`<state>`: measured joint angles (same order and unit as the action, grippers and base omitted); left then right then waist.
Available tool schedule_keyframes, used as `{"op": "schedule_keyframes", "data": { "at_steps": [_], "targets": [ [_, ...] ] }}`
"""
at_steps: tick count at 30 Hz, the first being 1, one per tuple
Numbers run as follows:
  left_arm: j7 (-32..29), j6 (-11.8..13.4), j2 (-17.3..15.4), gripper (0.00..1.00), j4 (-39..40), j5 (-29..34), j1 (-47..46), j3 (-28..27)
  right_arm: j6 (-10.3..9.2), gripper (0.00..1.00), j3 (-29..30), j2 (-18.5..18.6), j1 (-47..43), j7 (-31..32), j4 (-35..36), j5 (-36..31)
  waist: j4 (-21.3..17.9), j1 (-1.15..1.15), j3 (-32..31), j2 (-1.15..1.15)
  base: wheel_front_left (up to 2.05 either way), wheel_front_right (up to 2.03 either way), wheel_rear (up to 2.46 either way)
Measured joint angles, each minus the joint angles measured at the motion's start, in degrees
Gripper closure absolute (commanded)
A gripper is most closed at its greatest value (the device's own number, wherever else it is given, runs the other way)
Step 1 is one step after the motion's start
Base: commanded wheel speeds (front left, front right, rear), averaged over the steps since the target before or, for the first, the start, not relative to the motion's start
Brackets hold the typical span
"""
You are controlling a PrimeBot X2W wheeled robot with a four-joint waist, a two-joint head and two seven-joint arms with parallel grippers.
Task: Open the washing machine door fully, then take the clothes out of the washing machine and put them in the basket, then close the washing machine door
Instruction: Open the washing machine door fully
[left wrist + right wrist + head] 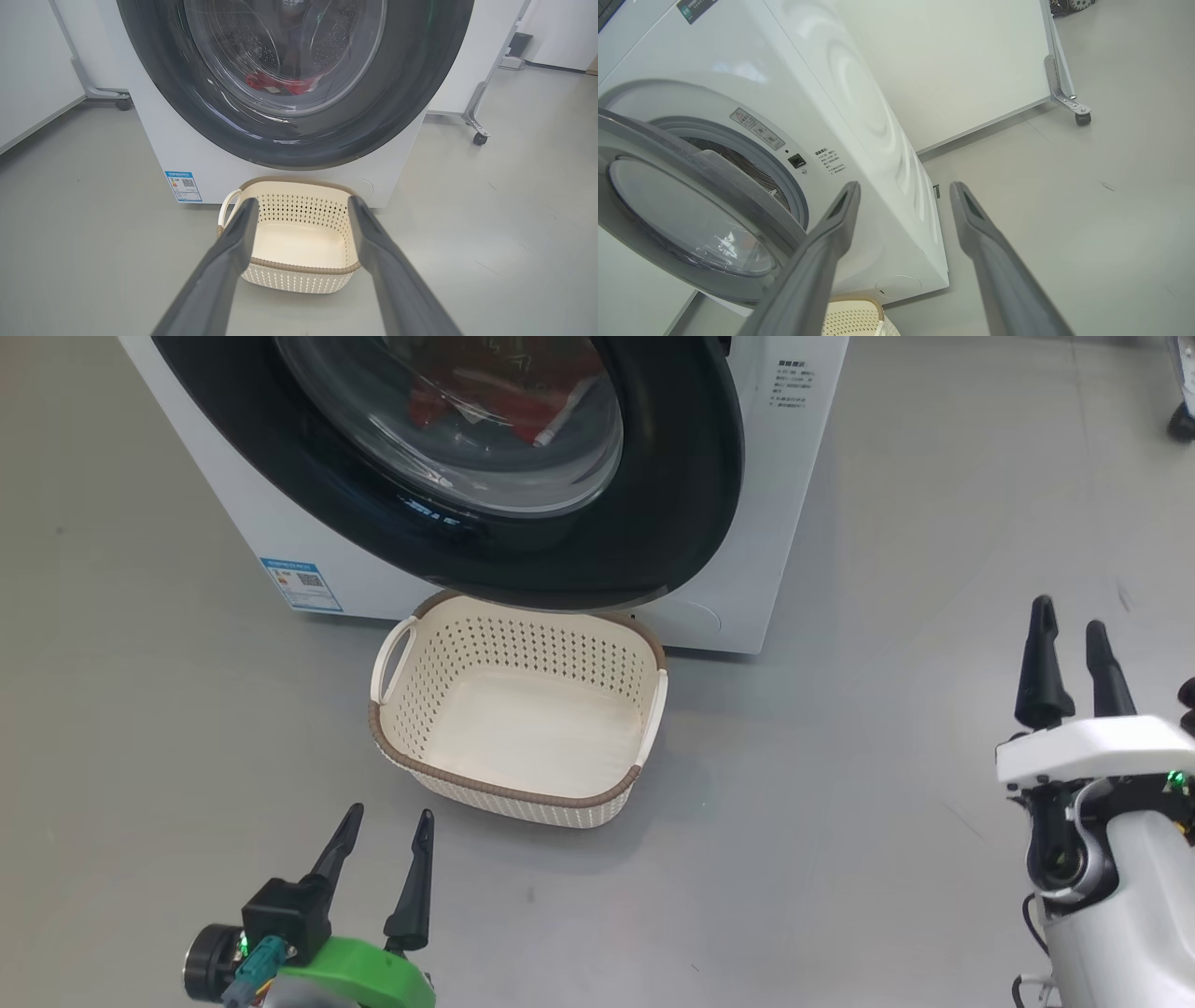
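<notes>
Dark fingers of the left hand (pixel 391 812) rise at the lower left of the head view, spread wide and empty, tips aimed at the basket (pixel 485 789). The right hand (pixel 1069 614) stands at the right edge, also wide and empty, fingers pointing up the view, well apart from everything. The basket sits upright on the floor (pixel 840 821), mouth up, its long axis running left to right with a handle at each end, its far rim under the washing machine door (pixel 672 504). The clothes (pixel 485 392) lie behind the door's glass, inside the washing machine (pixel 794 523).

In the left wrist view, the left hand (pixel 302 200) is level and low, its open fingers framing the basket (pixel 299 267). Beyond it the door (pixel 411 93) faces the camera, with the clothes (pixel 280 84) low in the drum.

In the right wrist view, the right hand (pixel 905 184) points past the machine's (pixel 859 93) front corner. The door (pixel 691 186) stands partly ajar.
</notes>
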<state>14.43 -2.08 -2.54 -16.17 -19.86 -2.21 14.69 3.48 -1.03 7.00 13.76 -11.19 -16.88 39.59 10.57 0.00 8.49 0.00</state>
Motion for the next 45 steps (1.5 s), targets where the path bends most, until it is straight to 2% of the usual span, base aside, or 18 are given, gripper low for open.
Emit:
{"op": "schedule_keyframes", "data": {
  "at_steps": [1, 2, 3, 4, 5, 14, 23, 33, 45],
  "targets": [
    [0.0, -0.02, 0.01, 0.0, 0.05, -0.04, -0.35, 0.32, 0.02, 0.05, 0.57, 0.01, 0.96, 0.65, -0.16, 0.99, 0.19, 0.0, 0.36, 0.0, 0.0, 0.0, 0.0],
    [0.0, -0.11, 0.02, 0.0, 0.09, -0.15, -0.74, 0.6, 0.21, 0.36, 1.09, 0.04, 1.96, 1.21, -0.2, 1.89, 0.41, 0.0, 0.73, 0.0, 0.0, 0.0, 0.0],
    [0.0, -0.18, 0.03, 0.0, 0.12, -0.18, -1.09, 0.87, 0.52, 0.57, 1.62, 0.04, 3.01, 1.67, -0.24, 2.88, 0.63, 0.0, 1.09, 0.0, 0.0, 0.0, 0.0],
    [0.0, -0.2, 0.03, 0.0, 0.15, -0.26, -1.39, 1.1, 0.52, 0.71, 2.14, 0.03, 4.15, 2.18, -0.33, 3.96, 0.87, 0.0, 1.44, 0.0, 0.0, 0.0, 0.0],
    [0.0, -0.22, 0.05, 0.0, 0.18, -0.36, -1.6, 1.3, 0.52, 1.0, 2.67, 0.09, 5.37, 2.63, -0.48, 4.67, 1.13, 0.0, 1.8, 0.0, 0.0, 0.0, 0.0],
    [0.0, -0.21, 0.09, 0.0, 0.52, -1.93, -3.52, 3.21, 0.52, 1.0, 5.3, 1.66, 15.23, 7.75, -2.25, 9.62, 3.67, 0.0, 5.13, 0.0, 0.0, 0.0, 0.0],
    [0.0, 0.07, 0.16, 0.0, 0.88, -3.48, -6.19, 5.73, 0.33, 1.0, 6.65, 1.67, 24.54, 15.96, -6.6, 17.13, 6.69, 0.0, 8.21, 0.0, 0.0, 0.0, 0.0],
    [0.0, 0.56, 0.25, 0.0, 0.98, -5.36, -7.59, 7.83, -1.68, 1.0, 6.94, 0.16, 32.77, 27.72, -11.91, 26.19, 9.86, 0.0, 10.8, 0.0, 0.0, 0.0, 0.0],
    [0.0, 1.36, 0.4, 0.0, 0.93, -7.21, -8.68, 9.78, -3.65, 1.0, 7.77, 0.98, 38.69, 36.38, -16.24, 30.95, 13.05, 0.0, 12.52, 0.0, 0.0, 0.0, 0.0]
  ]
}}
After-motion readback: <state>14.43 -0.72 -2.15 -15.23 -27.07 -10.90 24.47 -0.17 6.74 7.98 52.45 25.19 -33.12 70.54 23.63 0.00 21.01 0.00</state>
